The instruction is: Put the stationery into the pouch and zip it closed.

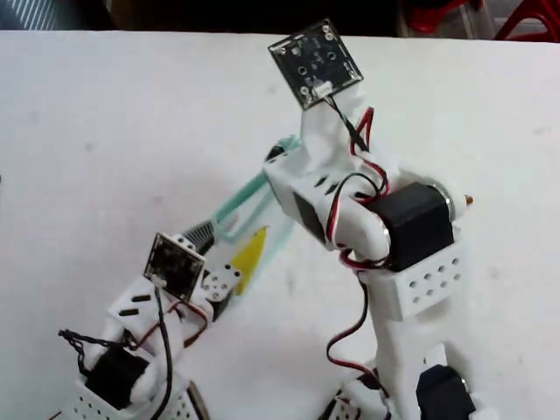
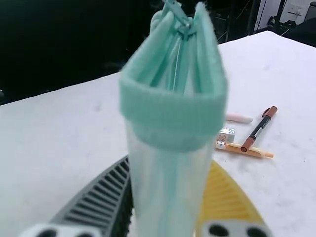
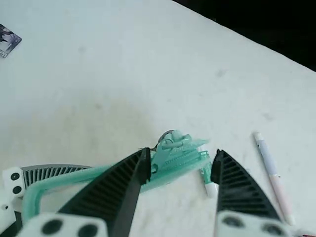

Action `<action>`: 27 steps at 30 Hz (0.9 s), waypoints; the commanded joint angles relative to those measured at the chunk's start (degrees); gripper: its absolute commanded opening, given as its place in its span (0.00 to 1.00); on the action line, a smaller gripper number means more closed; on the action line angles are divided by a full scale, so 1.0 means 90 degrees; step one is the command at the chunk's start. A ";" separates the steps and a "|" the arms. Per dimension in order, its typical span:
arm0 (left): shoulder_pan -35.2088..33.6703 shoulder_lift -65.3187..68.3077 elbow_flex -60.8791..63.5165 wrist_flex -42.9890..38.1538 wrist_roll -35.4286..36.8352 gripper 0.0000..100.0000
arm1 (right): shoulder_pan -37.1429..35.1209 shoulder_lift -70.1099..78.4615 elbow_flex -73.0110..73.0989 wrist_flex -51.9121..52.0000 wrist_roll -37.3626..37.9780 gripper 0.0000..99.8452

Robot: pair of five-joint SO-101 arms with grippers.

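Your left gripper [image 2: 168,210] is clenched on the pouch [image 2: 173,123], one ribbed grey finger and one yellow finger pressing its near end from either side. From that grip the pouch runs straight away, its far end reaching your right gripper [image 3: 181,156]. That gripper's ribbed black jaws are spread and sit on either side of the zip end. You can't tell from these views whether they touch it.

The pouch is long and narrow, with clear plastic walls and soft mint-green fabric trim. Its two zip edges sit apart near the left gripper and meet at the zip pull [image 2: 174,11].

In the high view its long axis lies diagonally across the white table [image 1: 105,140], from the left gripper up towards the right arm.

A brown pen [image 2: 259,129], a pink stick [image 2: 238,118], a small eraser [image 2: 226,134] and an orange pen [image 2: 244,149] lie together on the table beside the pouch.
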State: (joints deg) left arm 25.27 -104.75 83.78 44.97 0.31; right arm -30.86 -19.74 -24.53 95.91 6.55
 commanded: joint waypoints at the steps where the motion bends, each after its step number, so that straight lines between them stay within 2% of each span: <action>1: 0.0054 0.0024 -0.0322 0.0049 0.0098 0.17 | 0.0005 0.0151 -0.0264 0.0063 -0.0010 0.20; 11: 0.0054 0.0024 -0.0371 0.0049 0.0098 0.17 | 0.0034 0.0991 -0.0322 0.0161 0.0010 0.20; 13: 0.0054 0.0024 -0.0391 0.0049 0.0098 0.17 | 0.0024 0.0991 -0.0322 0.0132 0.0274 0.20; 18: 0.0024 0.0024 -0.0361 0.0059 0.0137 0.21 | 0.0034 0.0952 -0.0322 0.0249 0.0615 0.13; 22: -0.0239 0.0024 -0.0352 0.0059 0.0381 0.22 | 0.0044 0.0454 -0.0352 0.0278 0.0625 0.14; 27: -0.0210 0.0024 -0.0352 0.0059 0.0449 0.22 | 0.0044 -0.0894 -0.0801 0.0278 0.0654 0.18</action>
State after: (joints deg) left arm 23.78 -104.31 83.78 45.05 3.38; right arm -30.86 -20.70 -28.48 97.05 11.47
